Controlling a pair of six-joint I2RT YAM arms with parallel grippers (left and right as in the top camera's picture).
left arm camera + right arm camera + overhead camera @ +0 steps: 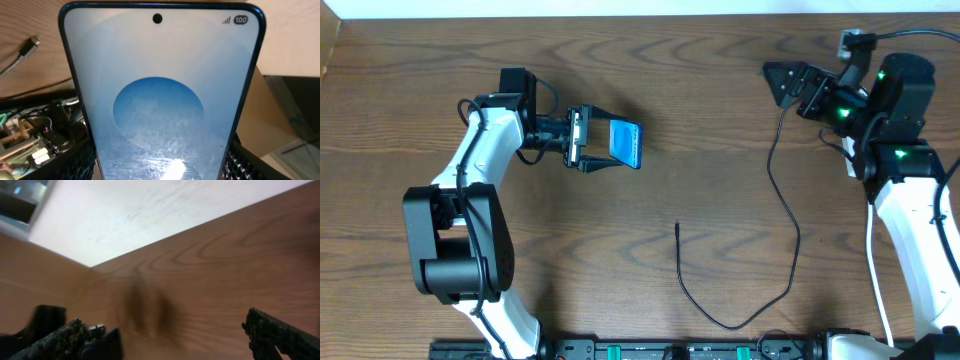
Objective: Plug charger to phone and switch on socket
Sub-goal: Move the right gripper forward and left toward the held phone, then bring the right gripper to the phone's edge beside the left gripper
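I think we are near the start of this job. My left claw (598, 142) is pinching the phone (628, 143) by its long sides. It seems to hold the phone up off the table (650, 60), with the blue screen lit and facing the left wrist camera. So the phone is picked up, and that is the one part that looks done. The charger (790, 225) is a long black cord lying loose on the wood in a big curve. Its little tip (678, 228) rests on the table, well apart from the phone, so nothing is plugged in yet. The other end of the cord runs up toward my right claw (787, 84) at the far side. That claw is spread wide, and I see only bare wood between its fingers (280, 335), so it grips nothing. I can see only a bit of the socket in the overhead view; the right arm hides the rest. Left to do, I think: grab the tip, push it into the phone, then flip the switch.
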